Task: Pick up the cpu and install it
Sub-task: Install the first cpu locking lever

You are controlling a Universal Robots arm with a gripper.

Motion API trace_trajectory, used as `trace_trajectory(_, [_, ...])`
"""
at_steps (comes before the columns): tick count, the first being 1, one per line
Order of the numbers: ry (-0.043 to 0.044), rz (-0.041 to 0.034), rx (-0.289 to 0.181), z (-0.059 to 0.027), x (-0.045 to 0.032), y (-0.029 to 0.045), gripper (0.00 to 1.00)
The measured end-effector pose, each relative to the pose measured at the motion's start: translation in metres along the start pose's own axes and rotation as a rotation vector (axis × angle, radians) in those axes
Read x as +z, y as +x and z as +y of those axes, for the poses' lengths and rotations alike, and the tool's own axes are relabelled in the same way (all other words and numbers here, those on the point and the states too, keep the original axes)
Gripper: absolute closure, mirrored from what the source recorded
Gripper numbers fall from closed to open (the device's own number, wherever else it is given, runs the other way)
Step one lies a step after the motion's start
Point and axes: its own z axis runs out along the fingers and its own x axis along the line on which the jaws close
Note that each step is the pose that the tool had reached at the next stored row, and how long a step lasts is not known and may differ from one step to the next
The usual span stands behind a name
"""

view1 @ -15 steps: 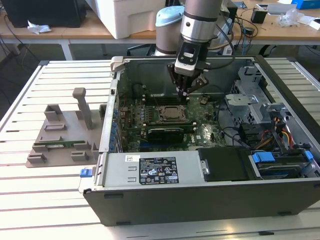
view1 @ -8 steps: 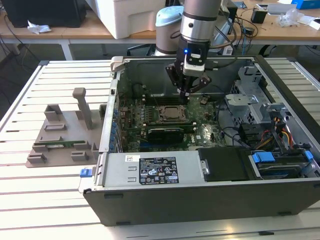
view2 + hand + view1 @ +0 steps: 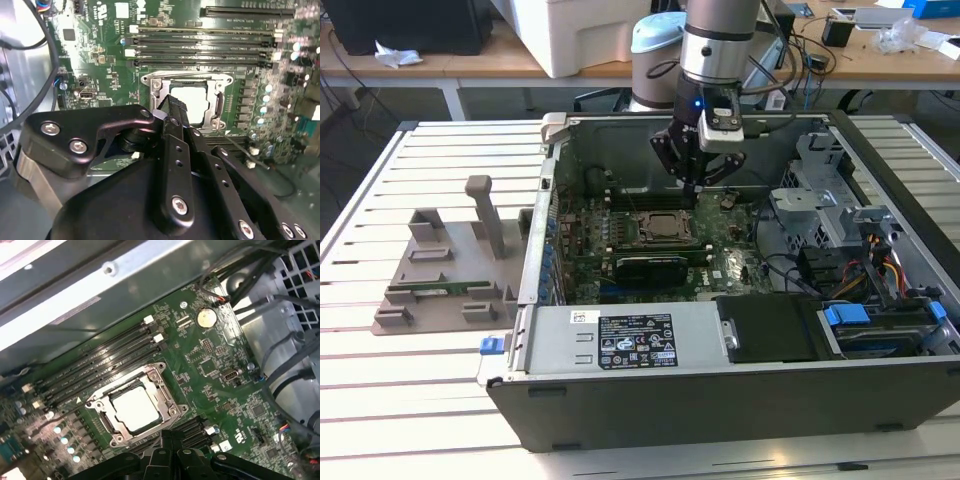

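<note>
The small square cpu with shiny silver top [image 3: 136,409] lies inside the dark metal-framed socket [image 3: 168,385] on the green motherboard [image 3: 210,365], while the black gripper [image 3: 172,105] hangs just above it, fingers pressed together, holding nothing.

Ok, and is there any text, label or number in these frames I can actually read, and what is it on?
Nothing reads legibly.
White label on the metal cover, exterior view: print too small to read.
White sticker on the motherboard, second wrist view: blurred.
Motherboard's white lettering, both wrist views: too small to read.
cpu top: no text visible.
</note>
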Motion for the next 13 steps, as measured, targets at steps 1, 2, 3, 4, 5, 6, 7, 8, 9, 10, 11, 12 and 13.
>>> trace_trajectory(1, [0.0000,-0.0018,-0.013,0.0000,0.0000,0.0000,0.89])
trace_trajectory(2, [-0.0002,-0.0049,-0.034,0.0000,0.0000,0.0000,0.89])
trace_trajectory(3, [-0.0003,-0.0065,-0.045,0.0000,0.0000,0.0000,0.89])
trace_trajectory(4, [-0.0004,-0.0089,-0.061,0.0000,0.0000,0.0000,0.89])
trace_trajectory(5, [-0.0005,-0.0126,-0.087,0.0000,0.0000,0.0000,0.89])
trace_trajectory(6, [-0.0006,-0.0159,-0.110,0.0000,0.0000,0.0000,0.89])
trace_trajectory(7, [-0.0007,-0.0190,-0.131,0.0000,0.0000,0.0000,0.89])
trace_trajectory(8, [-0.0008,-0.0208,-0.144,0.0000,0.0000,0.0000,0.89])
trace_trajectory(9, [-0.0008,-0.0223,-0.154,0.0000,0.0000,0.0000,0.89])
trace_trajectory(10, [-0.0010,-0.0248,-0.172,0.0000,0.0000,0.0000,0.89])
trace_trajectory(11, [-0.0011,-0.0276,-0.191,0.0000,0.0000,0.0000,0.89])
trace_trajectory(12, [-0.0011,-0.0292,-0.202,0.0000,0.0000,0.0000,0.89])
trace_trajectory(13, [-0.0012,-0.0309,-0.213,0.0000,0.0000,0.0000,0.89])
